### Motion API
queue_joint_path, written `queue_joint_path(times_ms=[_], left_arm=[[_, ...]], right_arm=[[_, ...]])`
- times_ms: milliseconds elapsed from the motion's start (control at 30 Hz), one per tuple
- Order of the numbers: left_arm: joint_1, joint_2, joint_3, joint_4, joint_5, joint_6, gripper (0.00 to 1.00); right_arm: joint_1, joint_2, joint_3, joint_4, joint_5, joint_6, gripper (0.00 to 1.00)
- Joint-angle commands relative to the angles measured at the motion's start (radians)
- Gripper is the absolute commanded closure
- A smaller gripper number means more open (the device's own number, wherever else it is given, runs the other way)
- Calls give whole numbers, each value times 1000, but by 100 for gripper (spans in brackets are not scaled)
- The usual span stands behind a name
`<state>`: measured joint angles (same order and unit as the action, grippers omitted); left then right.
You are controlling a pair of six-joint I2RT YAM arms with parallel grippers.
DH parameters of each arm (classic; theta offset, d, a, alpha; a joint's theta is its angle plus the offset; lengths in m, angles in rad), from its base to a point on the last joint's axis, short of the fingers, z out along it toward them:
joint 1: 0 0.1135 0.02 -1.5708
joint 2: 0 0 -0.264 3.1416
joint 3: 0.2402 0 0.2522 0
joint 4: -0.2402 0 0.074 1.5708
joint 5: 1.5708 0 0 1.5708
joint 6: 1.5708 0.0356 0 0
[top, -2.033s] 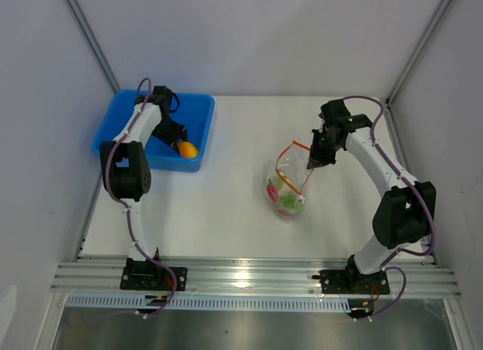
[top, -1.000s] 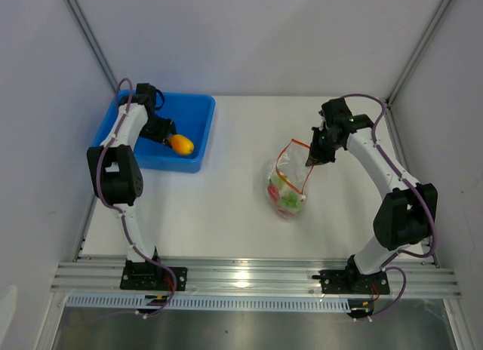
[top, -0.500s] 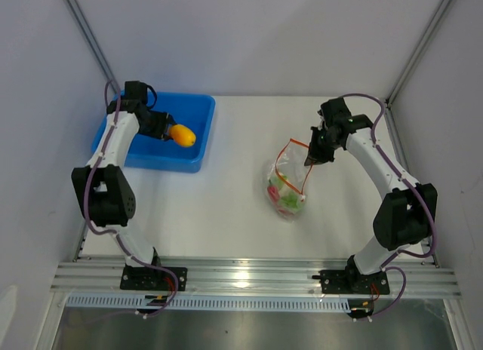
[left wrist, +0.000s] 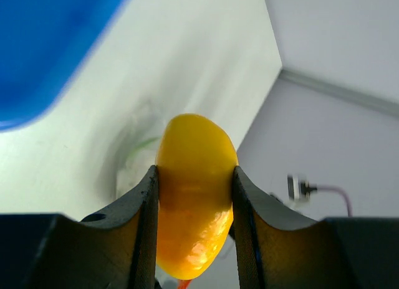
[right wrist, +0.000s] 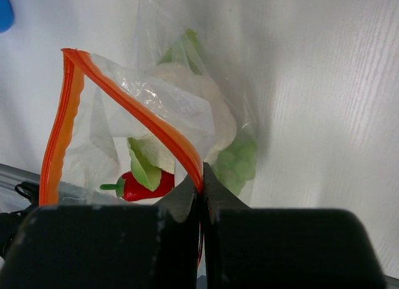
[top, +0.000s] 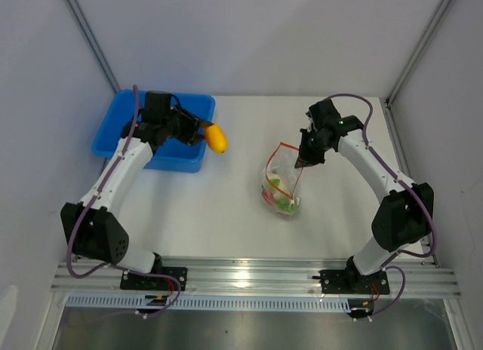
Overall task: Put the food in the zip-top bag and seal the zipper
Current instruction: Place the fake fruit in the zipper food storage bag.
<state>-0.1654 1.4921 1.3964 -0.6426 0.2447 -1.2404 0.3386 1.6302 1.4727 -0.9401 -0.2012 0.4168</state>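
Note:
My left gripper [top: 212, 135] is shut on the yellow-orange food piece [top: 217, 137], held in the air just past the blue bin's right edge. In the left wrist view the piece [left wrist: 196, 214] fills the gap between the fingers. The zip-top bag [top: 281, 188] rests on the table at centre right, mouth up. My right gripper [top: 303, 158] is shut on its red-orange zipper [right wrist: 140, 118], holding the mouth open. Inside the bag are the white cauliflower [right wrist: 202, 99], green grapes [right wrist: 240, 161] and red chili [right wrist: 144, 186].
The blue bin [top: 177, 160] stands at the back left, under the left arm. White table [top: 226, 214] lies between bin and bag. Grey walls with metal posts close the back and sides. An aluminium rail runs along the near edge.
The left gripper has lifted the yellow-orange piece out of the blue bin and carried it right, past the bin's edge. The right gripper has shifted slightly left with the bag's mouth.

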Motion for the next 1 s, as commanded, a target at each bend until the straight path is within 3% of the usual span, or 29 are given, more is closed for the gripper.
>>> queue_joint_path(times_ms=[0,433,633,800,967], left_arm=[[-81,-99,-30,121,51,38,99],[-293,-220,-180,354,165,93,99],[-356,-144,-178,393,335,113,99],[-424,-135,-186,368,277,195,100],[-439,-83,-191,377,320,252,99]], right_arm=[[28,5,52,11,-10,20,100],[134,-6,66,-16,16,97,100],[201,-38,41,30,80,119,100],[235,-66,18,37,97,139,100],[246,-108,0,46,97,166,100]])
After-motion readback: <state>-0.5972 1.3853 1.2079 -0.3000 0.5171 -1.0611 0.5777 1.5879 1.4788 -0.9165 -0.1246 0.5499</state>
